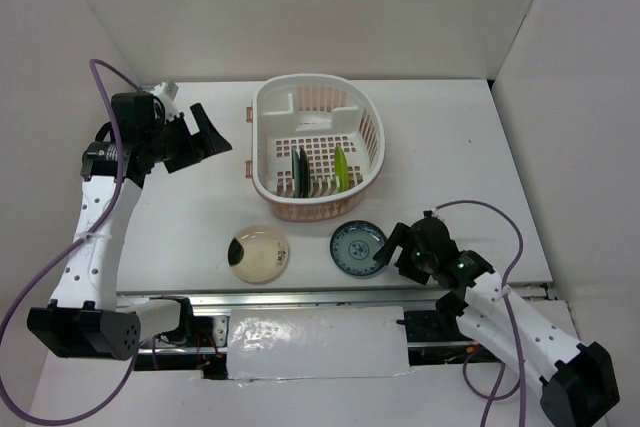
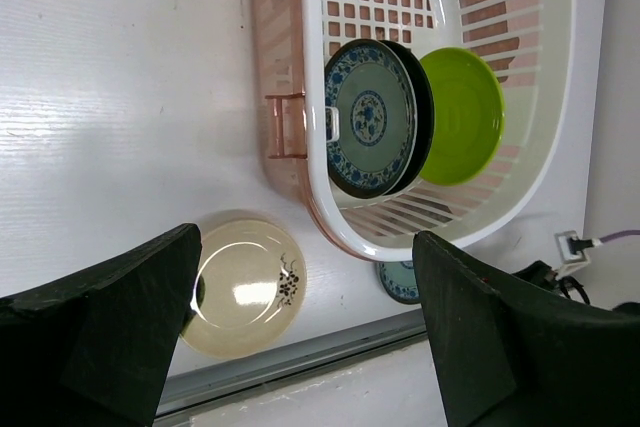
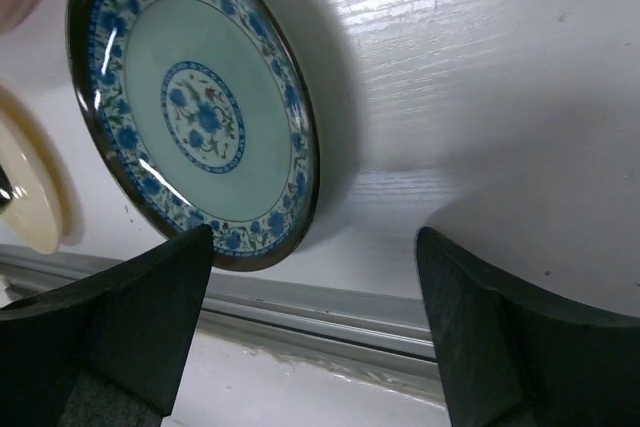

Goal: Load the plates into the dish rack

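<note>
The pale-pink and white dish rack (image 1: 262,107) stands at the back centre. In it a teal-blue patterned plate (image 2: 370,117), a black plate (image 2: 424,112) and a lime-green plate (image 2: 462,115) stand upright on edge. A tan plate (image 1: 260,253) with a dark patch and a second teal-blue plate (image 1: 357,247) lie flat near the front edge. My left gripper (image 1: 208,145) is open and empty, raised left of the rack. My right gripper (image 1: 393,252) is open and empty, low beside the right rim of the flat teal-blue plate (image 3: 195,112).
A metal rail (image 1: 300,299) runs along the table's front edge, just in front of the two flat plates. White walls enclose the table at the back and on both sides. The rack has a pink handle (image 2: 285,127) on its left side.
</note>
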### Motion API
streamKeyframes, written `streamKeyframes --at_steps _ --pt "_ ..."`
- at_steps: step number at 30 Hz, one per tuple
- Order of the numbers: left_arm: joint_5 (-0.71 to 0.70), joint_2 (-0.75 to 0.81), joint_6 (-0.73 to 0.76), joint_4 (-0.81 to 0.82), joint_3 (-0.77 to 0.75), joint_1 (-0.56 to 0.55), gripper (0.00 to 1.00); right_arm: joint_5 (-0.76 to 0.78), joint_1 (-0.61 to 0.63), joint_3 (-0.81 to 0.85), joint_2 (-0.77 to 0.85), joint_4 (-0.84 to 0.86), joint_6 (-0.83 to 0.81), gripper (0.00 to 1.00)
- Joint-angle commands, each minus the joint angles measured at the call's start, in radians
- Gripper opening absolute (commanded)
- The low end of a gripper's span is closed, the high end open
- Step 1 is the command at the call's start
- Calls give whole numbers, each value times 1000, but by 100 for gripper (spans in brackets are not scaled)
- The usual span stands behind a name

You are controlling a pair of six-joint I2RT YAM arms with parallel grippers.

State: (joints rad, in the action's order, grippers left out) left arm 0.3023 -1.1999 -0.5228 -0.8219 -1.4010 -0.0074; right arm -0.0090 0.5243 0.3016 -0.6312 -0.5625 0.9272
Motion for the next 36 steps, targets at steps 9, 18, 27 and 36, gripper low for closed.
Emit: streamKeyframes --at_steps 9,18,27,36 --pt "18 2 14 13 -50 6 99 -289 -182 -91 -263 403 -88 69" --pt "27 -18 23 13 -67 6 99 -131 -185 -33 -176 210 -64 4" --pt "40 -35 20 12 -76 6 99 33 -161 71 71 -89 70 0" --pt "32 -38 17 3 -87 4 99 286 -152 266 -7 -419 251 0"
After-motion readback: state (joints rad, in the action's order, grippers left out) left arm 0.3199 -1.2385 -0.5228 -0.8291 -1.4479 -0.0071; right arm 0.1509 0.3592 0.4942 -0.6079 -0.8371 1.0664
